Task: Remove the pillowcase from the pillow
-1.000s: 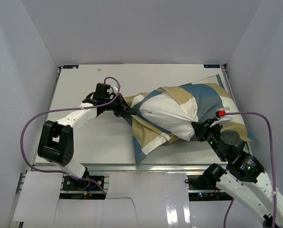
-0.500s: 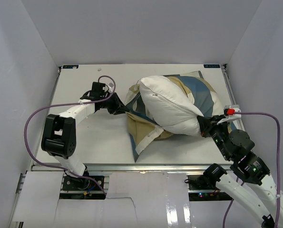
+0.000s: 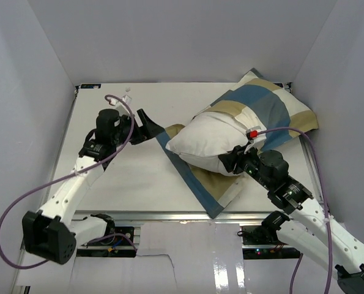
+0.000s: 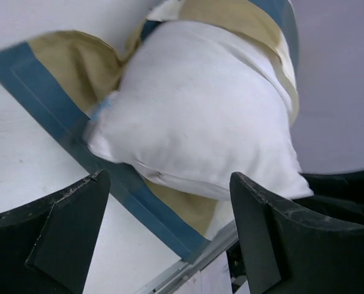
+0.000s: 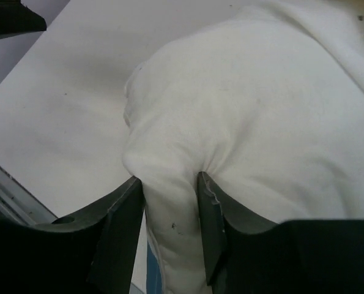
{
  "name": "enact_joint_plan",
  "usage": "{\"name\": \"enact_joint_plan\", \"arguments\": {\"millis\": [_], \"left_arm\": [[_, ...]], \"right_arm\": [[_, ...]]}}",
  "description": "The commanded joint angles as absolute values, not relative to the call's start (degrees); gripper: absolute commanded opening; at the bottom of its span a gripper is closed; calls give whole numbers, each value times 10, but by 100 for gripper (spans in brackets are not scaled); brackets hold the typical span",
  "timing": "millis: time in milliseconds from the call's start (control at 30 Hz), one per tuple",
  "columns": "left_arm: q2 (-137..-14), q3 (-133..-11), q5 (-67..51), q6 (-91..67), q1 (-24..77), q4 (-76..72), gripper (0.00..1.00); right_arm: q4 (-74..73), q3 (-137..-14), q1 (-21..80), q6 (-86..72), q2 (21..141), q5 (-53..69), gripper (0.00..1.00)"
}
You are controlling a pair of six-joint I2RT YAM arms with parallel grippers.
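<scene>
pillow (image 3: 209, 138) mostly out of pillowcase (image 3: 264, 104)
right end effector (image 5: 168, 184) partly open around pillow corner; left end effector (image 3: 148, 124) open, should regrab case edge

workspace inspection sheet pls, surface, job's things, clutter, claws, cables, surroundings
surface: white table, pillow and pillowcase lying on its right half
job's things: pillow lies with its near end bare and its far end covered by the pillowcase, which also spreads out under it to the table's near edge; not yet off
clutter: nothing seen
claws: left claw open and empty, beside the pillowcase's left corner; right claw partly open around a fold of the pillow
cables: left purple cable loops off the wrist and hangs off the table's left side; right purple cable arcs above the pillowcase
surroundings: plain pale walls on three sides
</scene>
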State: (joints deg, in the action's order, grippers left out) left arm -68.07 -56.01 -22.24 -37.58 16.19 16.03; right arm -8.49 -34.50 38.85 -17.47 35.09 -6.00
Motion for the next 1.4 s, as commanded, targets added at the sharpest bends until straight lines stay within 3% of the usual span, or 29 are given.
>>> {"name": "enact_joint_plan", "arguments": {"millis": [0,100,200,233,300,500,833,1067,1133,1167,1200,1233,1300,1333,1367], "left_arm": [[-607,-512,-182,-396,212,157,90],[-585,-467,-133,-416,284,141,91],[-587,-432,-115,-439,330,112,92],[-598,-428,-106,-442,352,106,94],[-615,-431,-81,-447,373,105,95],[-650,-424,-9,-483,448,91,98],[-736,-402,67,-558,511,-68,98],[-859,-484,132,-569,561,-80,98],[-876,-484,163,-583,562,-82,89],[-875,-482,168,-583,561,-86,79],[-865,-476,174,-583,562,-90,67],[-856,-473,188,-583,562,-91,40],[-836,-469,204,-572,560,-91,23],[-810,-469,215,-567,561,-89,0],[-796,-473,223,-560,557,-75,0]], "right_arm": [[23,-345,389,-198,382,19,46],[49,-352,404,-200,433,50,54],[34,-388,432,-184,489,90,67],[18,-419,447,-168,497,85,76],[-35,-443,456,-158,507,57,82],[-129,-486,459,-136,436,-74,86],[-192,-491,458,-138,376,-235,90],[-196,-474,459,-127,382,-290,92],[-196,-468,459,-119,382,-293,92],[-199,-466,457,-114,381,-297,91],[-203,-459,457,-113,378,-304,90],[-207,-453,457,-118,369,-310,90],[-208,-429,457,-126,347,-316,89],[-208,-422,457,-138,340,-317,89],[-209,-416,457,-145,333,-315,89]]}}
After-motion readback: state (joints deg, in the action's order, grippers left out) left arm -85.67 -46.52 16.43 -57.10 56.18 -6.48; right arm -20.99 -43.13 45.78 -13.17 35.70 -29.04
